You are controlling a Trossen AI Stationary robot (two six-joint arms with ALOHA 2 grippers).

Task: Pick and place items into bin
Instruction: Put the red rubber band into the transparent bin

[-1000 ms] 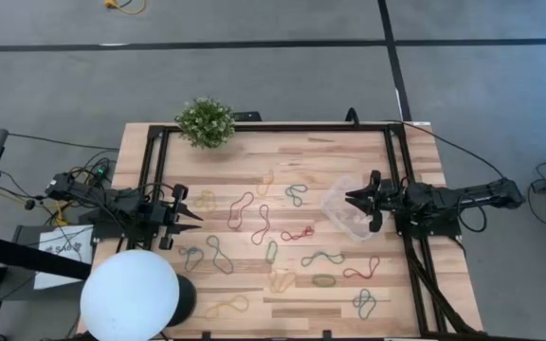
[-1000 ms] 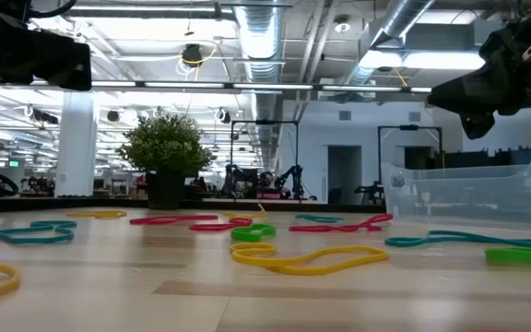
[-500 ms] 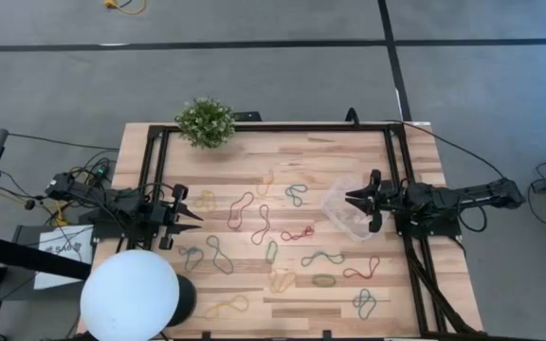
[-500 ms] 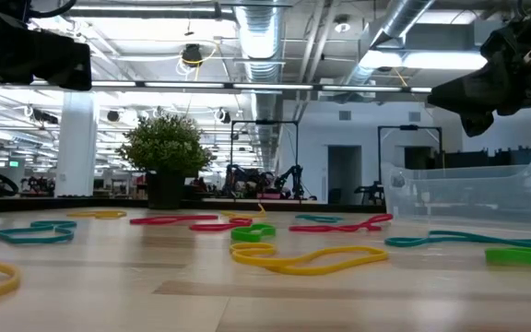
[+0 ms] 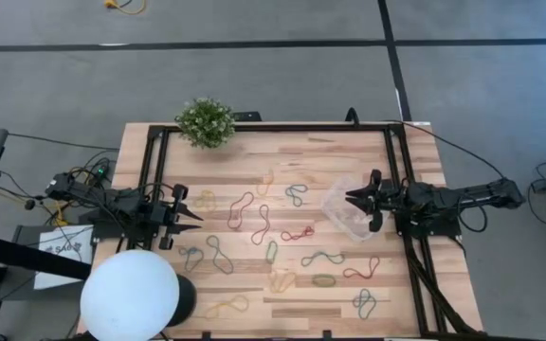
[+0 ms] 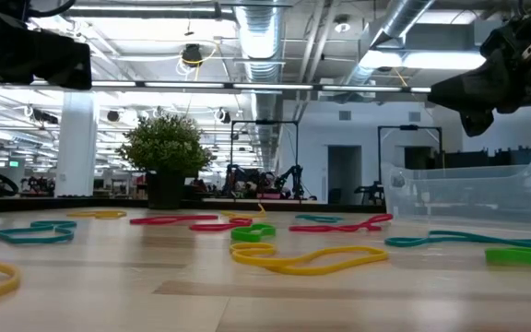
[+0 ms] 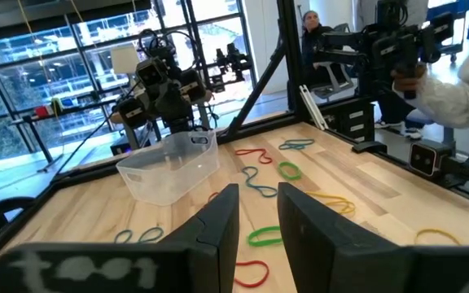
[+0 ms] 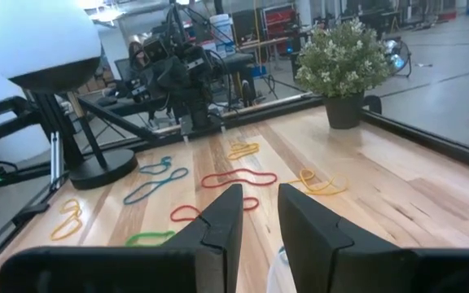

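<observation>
Many thin rubber-band loops in red (image 5: 298, 232), green (image 5: 271, 251), yellow (image 5: 282, 278) and blue (image 5: 363, 301) lie flat across the middle of the wooden table. The clear bin (image 5: 347, 216) stands on the table's right part and also shows in the left wrist view as the bin (image 7: 169, 167). My right gripper (image 5: 349, 198) hovers above the bin, pointing left, with a narrow gap between its fingers (image 8: 257, 203). It hangs over the bin (image 6: 468, 194) in the low view. My left gripper (image 5: 200, 216) waits at the left side, level above the table, fingers (image 7: 259, 203) a little apart.
A potted plant (image 5: 206, 121) stands at the far left corner. A lamp with a white globe (image 5: 129, 294) stands at the near left corner. A black frame (image 5: 273, 127) runs along the table's edges. A person (image 7: 462, 73) shows beyond the table in the left wrist view.
</observation>
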